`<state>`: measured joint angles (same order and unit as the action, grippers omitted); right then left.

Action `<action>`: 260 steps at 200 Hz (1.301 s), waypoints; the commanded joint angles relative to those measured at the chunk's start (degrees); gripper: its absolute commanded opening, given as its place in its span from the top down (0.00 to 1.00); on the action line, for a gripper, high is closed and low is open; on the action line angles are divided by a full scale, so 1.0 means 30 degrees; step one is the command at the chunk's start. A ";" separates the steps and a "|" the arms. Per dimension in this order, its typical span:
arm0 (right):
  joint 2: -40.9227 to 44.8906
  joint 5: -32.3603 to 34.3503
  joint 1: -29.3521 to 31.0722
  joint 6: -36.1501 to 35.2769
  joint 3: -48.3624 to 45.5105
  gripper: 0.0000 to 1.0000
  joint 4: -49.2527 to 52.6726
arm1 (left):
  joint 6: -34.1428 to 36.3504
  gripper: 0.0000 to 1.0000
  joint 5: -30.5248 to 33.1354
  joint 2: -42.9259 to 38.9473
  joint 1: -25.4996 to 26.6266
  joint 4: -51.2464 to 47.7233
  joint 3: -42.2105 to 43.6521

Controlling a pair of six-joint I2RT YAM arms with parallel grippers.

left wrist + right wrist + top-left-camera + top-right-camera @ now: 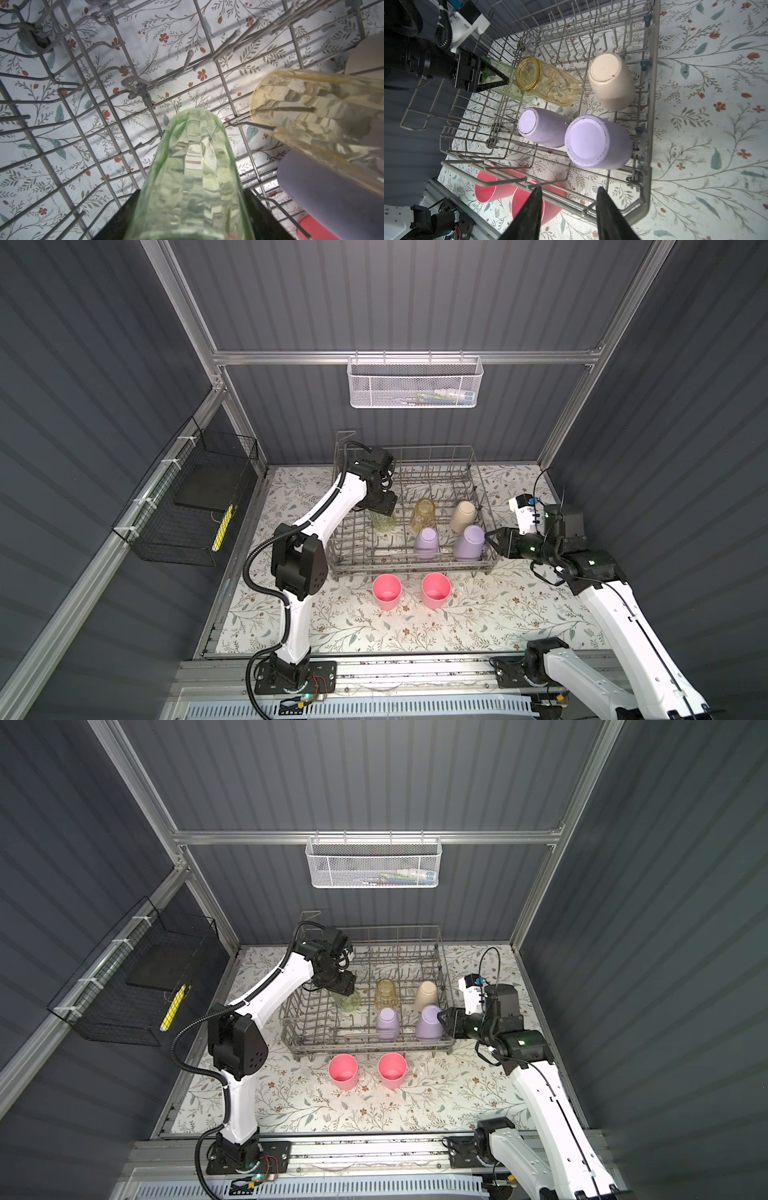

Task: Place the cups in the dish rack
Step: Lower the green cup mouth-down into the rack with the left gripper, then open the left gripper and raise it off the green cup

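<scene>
Left jaws are clamping the green cup (193, 170) at its base end, with the mouth pointing down into the dish rack (361, 562). The rack is sitting mid-desk (332, 626) toward the far edge. The cup is going into the rack's left half, just beside the yellow cup (424, 514). Can't tell if its rim is touching the wires yet. Reading this as the set-down. Already sitting inverted in the rack: the beige cup (463, 515), a lilac cup (426, 543) and a second lilac cup (469, 543) by the right wall. One pink cup (387, 591) and another pink cup (436, 590) are waiting upright on the desk, just in front of the rack's near wall. To do it well, I'd be lowering slowly so the rim is dropping between tines rather than riding on a tip. I'd be holding clearance off the yellow cup and letting go only once the wires are carrying the weight. Ribbed clear plastic is probably slick, so I'd be backing out straight, no twisting. Right jaws are standing apart, empty, just outside the rack's right wall near the second lilac cup.
</scene>
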<state>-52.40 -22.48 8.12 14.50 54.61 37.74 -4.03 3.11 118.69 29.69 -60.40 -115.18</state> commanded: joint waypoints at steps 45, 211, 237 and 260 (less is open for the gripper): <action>-0.0259 -0.0051 -0.0084 -0.0234 -0.0186 0.56 -0.0191 | 0.0321 0.45 0.0853 0.1218 0.0122 -0.0282 -0.1079; -0.0668 -0.0325 -0.0073 -0.0117 0.0132 0.56 -0.0186 | 0.0063 0.08 -0.0342 0.1636 0.0297 -0.0060 -0.1335; -0.0657 -0.0358 -0.0078 -0.0088 0.0186 0.56 -0.0157 | -0.0091 0.02 -0.0364 0.1121 0.0298 0.0071 -0.1306; -0.0641 -0.0421 -0.0097 0.0007 0.0195 0.56 -0.0201 | -0.0121 0.01 -0.0708 0.0611 0.0297 0.0292 -0.1374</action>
<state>-54.28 -22.83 8.12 14.55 54.41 37.34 -4.10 2.74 123.33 30.30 -59.11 -119.09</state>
